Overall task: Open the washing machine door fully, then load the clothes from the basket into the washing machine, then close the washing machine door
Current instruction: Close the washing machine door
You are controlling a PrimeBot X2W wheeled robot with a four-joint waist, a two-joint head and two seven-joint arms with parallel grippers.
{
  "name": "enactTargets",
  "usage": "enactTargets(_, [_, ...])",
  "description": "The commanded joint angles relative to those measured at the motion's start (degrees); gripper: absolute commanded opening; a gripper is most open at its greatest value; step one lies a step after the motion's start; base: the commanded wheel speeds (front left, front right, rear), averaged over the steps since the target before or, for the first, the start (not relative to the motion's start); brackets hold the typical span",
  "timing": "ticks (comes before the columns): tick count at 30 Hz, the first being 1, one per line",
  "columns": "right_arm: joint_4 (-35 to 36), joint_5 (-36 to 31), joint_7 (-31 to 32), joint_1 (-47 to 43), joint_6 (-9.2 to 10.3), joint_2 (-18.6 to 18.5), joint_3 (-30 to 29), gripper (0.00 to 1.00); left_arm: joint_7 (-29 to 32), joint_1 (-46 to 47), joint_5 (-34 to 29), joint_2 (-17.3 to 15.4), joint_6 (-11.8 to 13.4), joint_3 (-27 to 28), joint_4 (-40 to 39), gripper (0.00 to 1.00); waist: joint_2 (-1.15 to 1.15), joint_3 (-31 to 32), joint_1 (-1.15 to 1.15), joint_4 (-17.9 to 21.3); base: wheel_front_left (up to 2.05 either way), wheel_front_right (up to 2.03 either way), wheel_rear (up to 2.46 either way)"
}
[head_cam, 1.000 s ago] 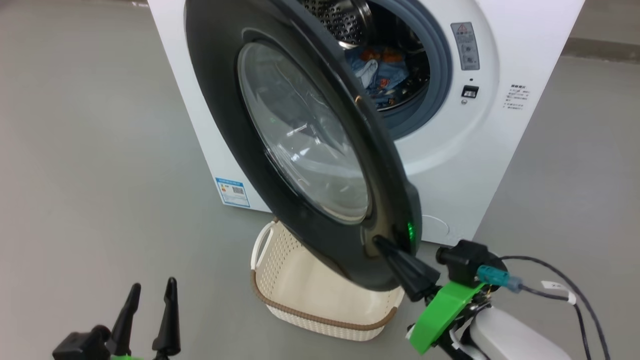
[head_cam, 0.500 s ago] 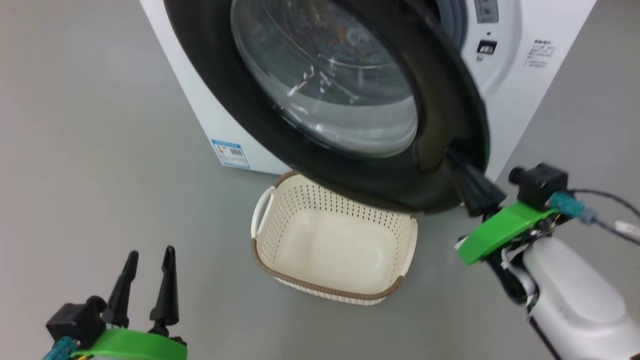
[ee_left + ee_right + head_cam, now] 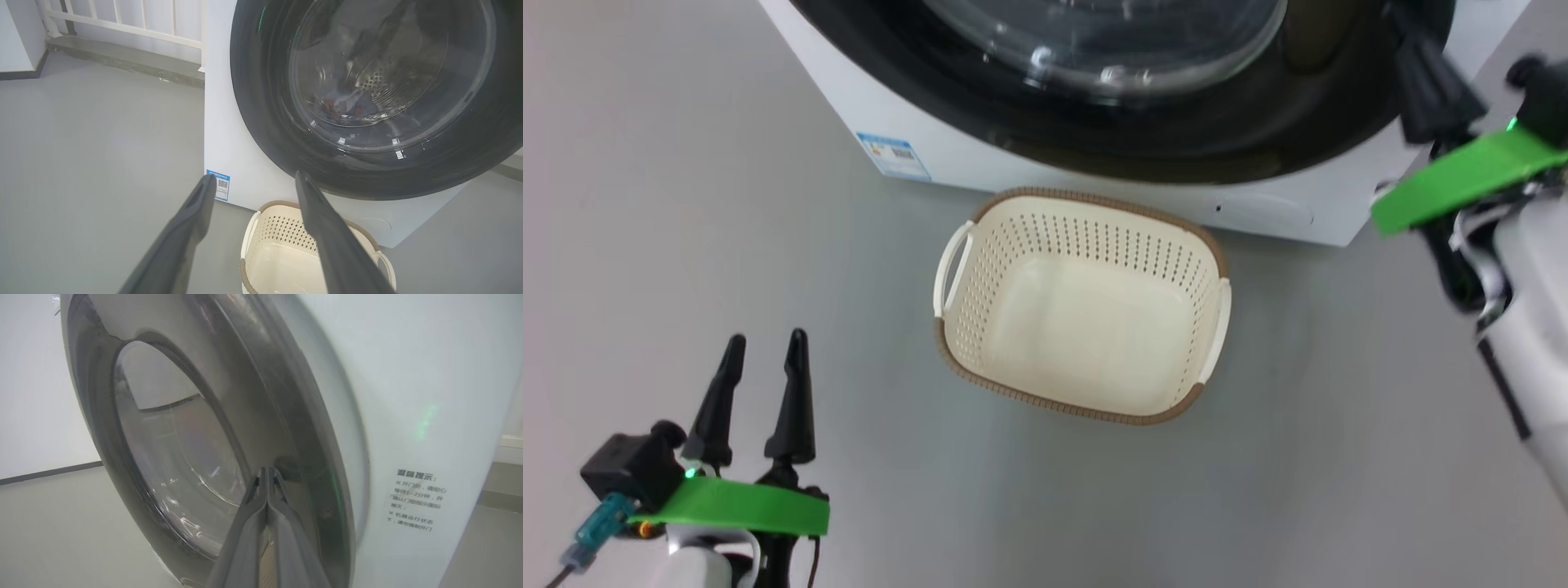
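Note:
The washing machine [image 3: 980,163] stands at the top of the head view. Its door [image 3: 1176,147], black-rimmed with a glass bowl, lies close against the white front. My right gripper [image 3: 1401,20] is shut and empty, with its tips pressed on the door's rim [image 3: 286,428], as the right wrist view shows [image 3: 267,470]. Through the glass in the left wrist view, the clothes [image 3: 347,107] lie blue in the drum. On the floor before the machine sits the cream basket [image 3: 1094,241], with nothing in it. My left gripper [image 3: 768,336] hovers open at the lower left, away from the basket [image 3: 282,245].
Grey floor spreads on all sides of the basket. A blue label [image 3: 894,155] marks the machine's lower left corner. A white railing [image 3: 143,20] and a low kerb run behind the machine. My right forearm [image 3: 1527,327] fills the right edge.
The door has swung from half open to close against the machine, with my shut right gripper following on its rim. The head view has tilted down. My left gripper has stayed open.

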State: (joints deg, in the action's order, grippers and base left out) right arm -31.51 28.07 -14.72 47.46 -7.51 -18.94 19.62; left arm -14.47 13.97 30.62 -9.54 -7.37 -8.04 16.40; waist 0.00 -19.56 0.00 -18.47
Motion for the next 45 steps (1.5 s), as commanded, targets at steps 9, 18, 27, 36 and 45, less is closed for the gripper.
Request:
enactTargets(9, [-2.0, -0.9, -0.3, 8.6, 0.02, -1.5, 1.0, 0.0, -0.5, 3.4, 0.9, -1.5, -0.1, 1.4, -2.0, 1.0, 0.0, -5.0, 0.0, -0.8, 0.0, 0.0, 0.0])
enactTargets(18, [-3.5, -0.9, -0.3, 7.4, 0.02, -0.4, 1.0, 0.0, -0.5, 3.3, 0.8, -1.6, -0.1, 1.4, -1.2, 1.0, 0.0, -2.7, 0.0, -0.5, 0.0, 0.0, 0.0])
enactTargets(27, [-0.6, -0.1, -0.3, 1.0, 0.02, 1.4, 1.1, 1.0, -0.5, 2.5, 0.5, -1.9, -0.1, 1.1, 0.1, 1.0, 0.0, 3.0, 0.0, 1.6, 0.0, 0.0, 0.0])
enactTargets(36, [3.8, 1.4, -0.3, -6.3, 0.02, 2.4, 0.7, 1.0, -0.5, 0.7, 0.1, -2.7, -0.1, 0.4, 0.9, 1.0, 0.0, 9.3, 0.0, 5.7, 0.0, 0.0, 0.0])
enactTargets(45, [8.3, 2.5, -0.3, -14.3, 0.02, 4.2, 0.1, 1.0, -0.5, -2.1, -0.5, -3.3, 0.2, 1.5, 0.6, 1.0, 0.0, 14.4, 0.0, 11.6, 0.0, 0.0, 0.0])
